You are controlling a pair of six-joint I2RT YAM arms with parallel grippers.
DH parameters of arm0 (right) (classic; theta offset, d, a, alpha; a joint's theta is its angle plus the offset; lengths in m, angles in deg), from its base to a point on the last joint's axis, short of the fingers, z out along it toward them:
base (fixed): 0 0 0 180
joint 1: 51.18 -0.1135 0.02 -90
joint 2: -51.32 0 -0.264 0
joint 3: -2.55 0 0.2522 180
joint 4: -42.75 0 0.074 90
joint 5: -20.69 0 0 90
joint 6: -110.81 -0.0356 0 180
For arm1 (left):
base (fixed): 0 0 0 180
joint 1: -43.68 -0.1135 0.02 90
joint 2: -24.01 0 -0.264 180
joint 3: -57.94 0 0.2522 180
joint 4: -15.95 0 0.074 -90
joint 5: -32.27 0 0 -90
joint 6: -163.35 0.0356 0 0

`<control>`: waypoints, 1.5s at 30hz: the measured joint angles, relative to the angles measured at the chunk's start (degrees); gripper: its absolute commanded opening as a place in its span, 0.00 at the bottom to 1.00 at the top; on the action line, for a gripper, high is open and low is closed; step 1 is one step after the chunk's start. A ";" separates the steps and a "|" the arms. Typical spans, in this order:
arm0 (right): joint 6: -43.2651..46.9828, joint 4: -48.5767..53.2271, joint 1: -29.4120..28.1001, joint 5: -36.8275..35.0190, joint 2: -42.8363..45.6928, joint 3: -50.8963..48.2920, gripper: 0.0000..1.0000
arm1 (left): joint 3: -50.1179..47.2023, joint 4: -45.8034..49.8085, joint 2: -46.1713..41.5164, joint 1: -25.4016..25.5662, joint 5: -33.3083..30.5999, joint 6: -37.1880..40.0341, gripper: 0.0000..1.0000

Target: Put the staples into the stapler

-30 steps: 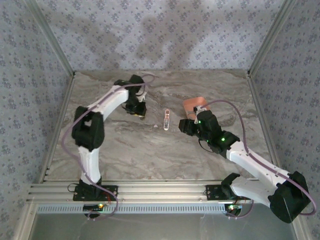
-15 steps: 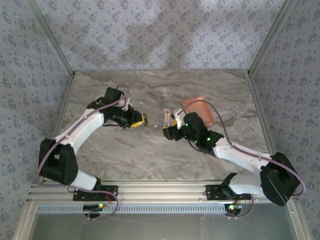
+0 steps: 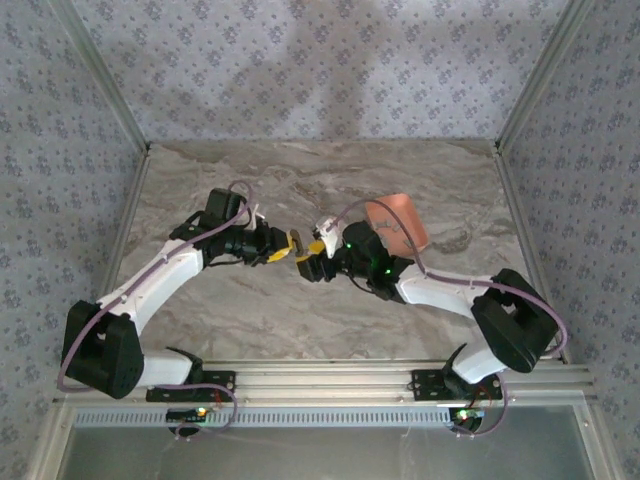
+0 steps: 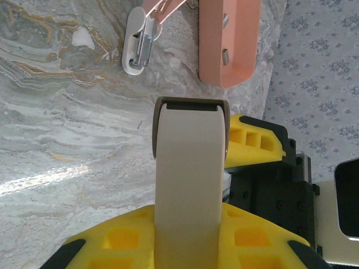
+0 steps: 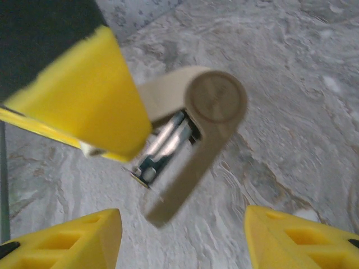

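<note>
Stapler [image 4: 136, 49] is lying open, long axis pointing away from left gripper [image 3: 284, 244], which is pinching second open stapler, beige and brown; right gripper [image 5: 179, 235] is standing spread.

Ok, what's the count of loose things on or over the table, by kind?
Salmon tray: 1
Mini stapler, lying open: 1
Beige-and-brown stapler, open, held off the table: 1
Staple strips, in the tray: at least 2
Total: at least 5
</note>
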 measured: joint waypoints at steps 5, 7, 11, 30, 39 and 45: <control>-1.38 -2.14 -0.02 0.66 -1.01 0.31 0.50 | 0.00 -1.92 0.46 0.09 0.85 -0.90 0.20; -2.58 -2.21 0.17 -0.90 -1.07 0.31 0.46 | 0.00 -2.49 0.87 0.28 1.40 -1.11 0.20; -7.02 -1.66 2.69 -2.95 -1.14 -0.04 0.42 | 0.00 -4.22 1.22 0.31 1.60 -1.16 0.20; -2.40 1.18 10.60 -4.98 4.57 -2.84 0.61 | -1.01 -4.70 1.31 2.21 4.50 -2.47 0.20; 21.11 20.39 10.93 2.29 10.75 3.08 0.61 | -0.15 -1.22 3.56 2.23 6.32 3.67 0.20; 32.79 30.03 10.40 7.48 5.31 12.13 0.61 | 0.57 0.37 3.72 2.23 8.92 10.10 0.20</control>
